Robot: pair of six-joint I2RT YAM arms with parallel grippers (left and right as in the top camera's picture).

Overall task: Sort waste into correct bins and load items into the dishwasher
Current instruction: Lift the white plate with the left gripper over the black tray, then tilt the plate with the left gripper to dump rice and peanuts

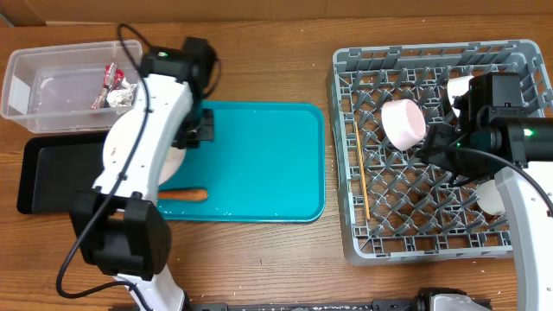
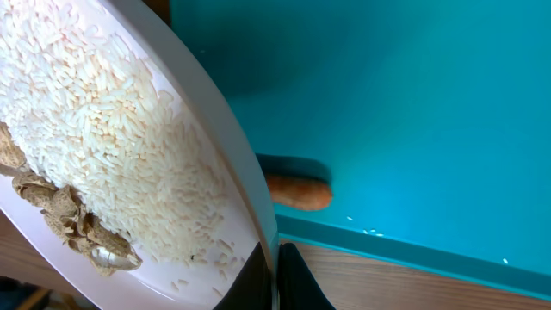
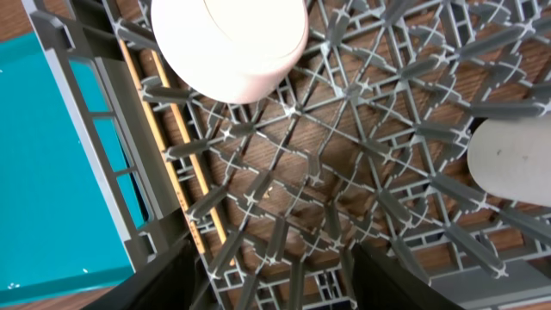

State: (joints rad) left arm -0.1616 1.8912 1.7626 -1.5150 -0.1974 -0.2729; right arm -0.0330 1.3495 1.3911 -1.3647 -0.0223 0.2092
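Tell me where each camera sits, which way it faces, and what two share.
Overhead: above the table, looking down at the left arm, right arm, teal serving tray and grey lattice dish rack.
Left wrist: on the left gripper, looking along its fingers at the round white plate of rice and an orange carrot-like stick.
Right wrist: over the rack, looking down between the open right gripper's fingers at a white round bowl.
Shared: all three show the teal tray.

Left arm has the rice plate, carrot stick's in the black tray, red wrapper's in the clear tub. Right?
One slip: the carrot stick lies on the teal tray, near its front edge, not in the black tray. The overhead view shows it. The rest holds: the left fingers grip the rice plate, and the red wrapper is in the clear tub.
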